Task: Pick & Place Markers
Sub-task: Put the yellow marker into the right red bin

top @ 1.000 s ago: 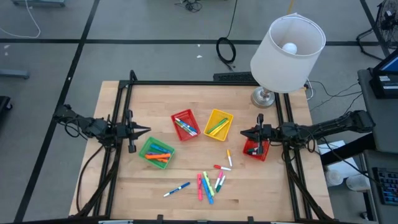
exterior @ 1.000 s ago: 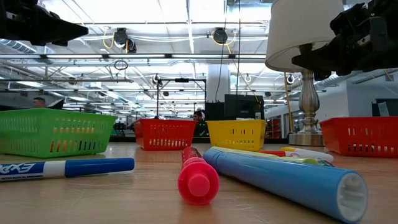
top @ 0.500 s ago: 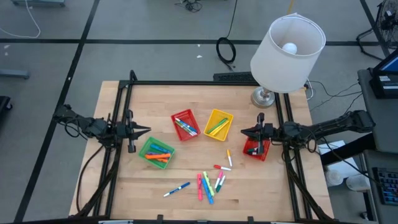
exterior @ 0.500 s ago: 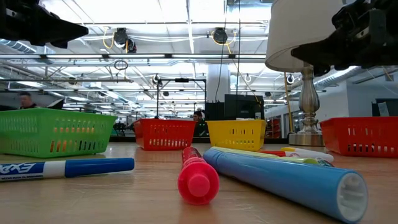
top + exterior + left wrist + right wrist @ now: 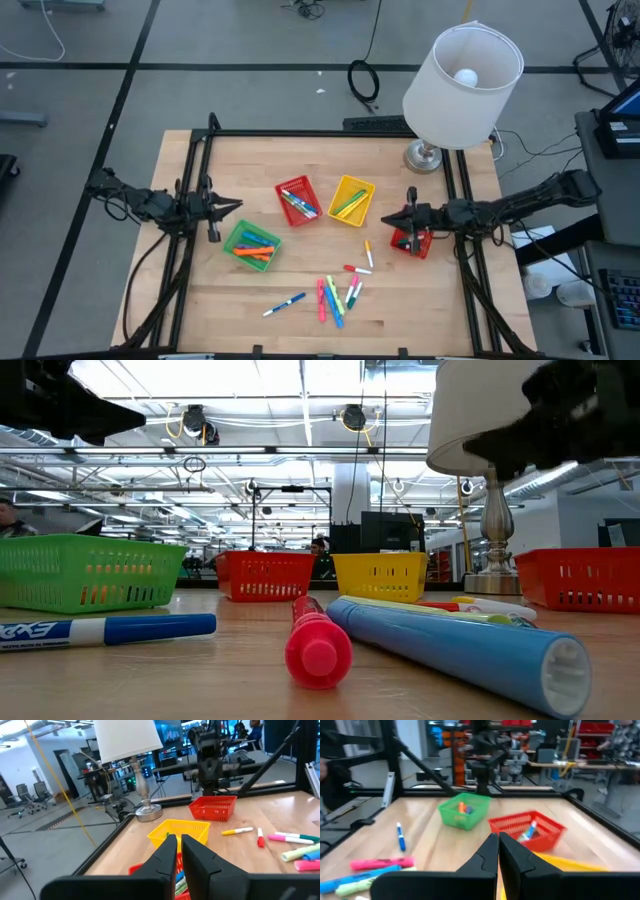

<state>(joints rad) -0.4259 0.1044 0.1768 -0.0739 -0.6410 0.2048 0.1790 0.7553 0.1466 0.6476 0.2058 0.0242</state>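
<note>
Markers [image 5: 337,293] lie loose near the table's [image 5: 420,300] front edge.

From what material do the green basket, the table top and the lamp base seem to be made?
Green basket: probably moulded plastic, since its walls are an even, glossy mesh grid. Table top: looks like wood, pale with plank seams and a faint sheen, perhaps varnished. Lamp base: likely polished metal, silvery and reflective, though plated plastic cannot be excluded.
</note>
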